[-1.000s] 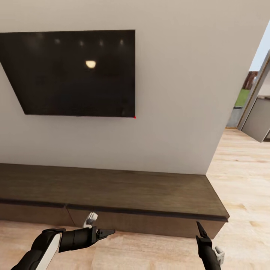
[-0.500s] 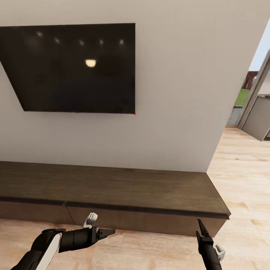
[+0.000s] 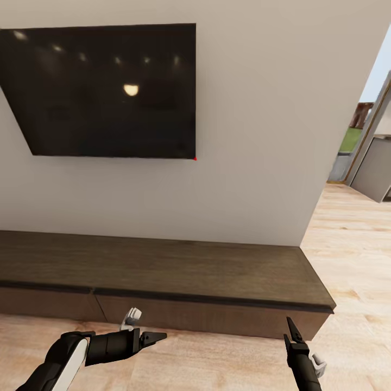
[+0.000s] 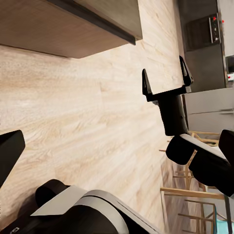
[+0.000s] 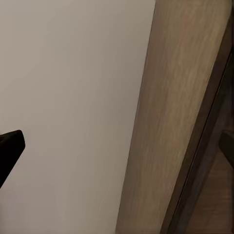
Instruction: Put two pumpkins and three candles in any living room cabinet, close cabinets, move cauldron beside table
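The cabinet (image 3: 163, 269) is a long low dark-brown unit against the wall, and both drawer fronts in view are shut. Its corner also shows in the left wrist view (image 4: 73, 24) and its top in the right wrist view (image 5: 185, 97). My left gripper (image 3: 160, 336) hovers over the floor in front of it, pointing right, open and empty, with a finger (image 4: 9, 153) at each side edge of the left wrist view. My right gripper (image 3: 289, 325) points up near the cabinet's right end; the left wrist view shows it (image 4: 164, 68) open and empty. The pumpkins, candles and cauldron are out of view.
A large dark TV (image 3: 108, 92) hangs on the pale wall above the cabinet. Light wood floor (image 3: 353, 244) runs past the cabinet's right end to a doorway (image 3: 364, 146). The left wrist view shows wooden chair frames (image 4: 195, 195) and a dark oven (image 4: 202, 29) far off.
The whole picture has shifted slightly: the TV sits higher and looks a little larger, so the camera has moved. Both grippers hold the same pose.
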You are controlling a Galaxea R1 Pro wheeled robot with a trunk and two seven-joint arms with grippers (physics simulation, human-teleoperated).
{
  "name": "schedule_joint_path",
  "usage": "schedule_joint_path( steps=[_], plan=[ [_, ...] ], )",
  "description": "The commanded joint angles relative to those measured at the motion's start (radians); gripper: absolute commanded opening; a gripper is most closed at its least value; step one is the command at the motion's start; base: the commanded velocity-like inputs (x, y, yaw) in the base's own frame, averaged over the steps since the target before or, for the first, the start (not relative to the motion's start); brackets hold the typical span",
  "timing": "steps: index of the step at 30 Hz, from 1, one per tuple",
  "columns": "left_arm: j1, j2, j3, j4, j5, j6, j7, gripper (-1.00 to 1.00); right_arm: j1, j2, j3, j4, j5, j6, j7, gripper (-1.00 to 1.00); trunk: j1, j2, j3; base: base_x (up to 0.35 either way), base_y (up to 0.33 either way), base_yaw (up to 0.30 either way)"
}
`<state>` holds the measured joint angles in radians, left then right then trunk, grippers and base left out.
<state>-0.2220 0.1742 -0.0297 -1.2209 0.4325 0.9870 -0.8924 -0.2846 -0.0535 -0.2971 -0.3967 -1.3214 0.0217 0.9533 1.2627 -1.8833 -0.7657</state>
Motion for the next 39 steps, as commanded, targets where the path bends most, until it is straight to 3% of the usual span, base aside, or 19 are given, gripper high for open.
schedule_joint_path(
  steps=[1,6,10,34,39],
  plan=[
    [-0.001,0.001,-0.001,0.000,0.001,0.004,-0.006,1.00,-0.001,0.000,0.001,0.001,-0.006,0.002,0.004,1.00,0.004,-0.008,-0.004,0.000,0.000,0.000],
    [0.001,0.002,-0.001,0.000,-0.004,0.004,-0.072,1.00,-0.001,-0.001,0.001,0.001,-0.007,0.006,0.083,1.00,0.023,-0.043,-0.020,0.000,0.000,0.000],
    [0.001,0.002,-0.001,0.001,-0.007,0.004,-0.089,1.00,-0.001,-0.002,0.001,0.003,-0.007,0.011,0.115,1.00,0.038,-0.071,-0.032,0.000,0.000,0.000],
    [0.001,0.001,-0.001,0.008,-0.008,0.004,-0.092,1.00,-0.001,-0.002,-0.001,0.015,-0.009,0.012,0.117,1.00,0.130,-0.239,-0.108,0.000,0.000,0.000],
    [0.001,0.001,-0.001,0.009,-0.008,0.004,-0.092,1.00,-0.001,-0.002,-0.001,0.016,-0.033,0.012,0.116,1.00,0.149,-0.274,-0.123,0.000,0.000,0.000]
  ],
)
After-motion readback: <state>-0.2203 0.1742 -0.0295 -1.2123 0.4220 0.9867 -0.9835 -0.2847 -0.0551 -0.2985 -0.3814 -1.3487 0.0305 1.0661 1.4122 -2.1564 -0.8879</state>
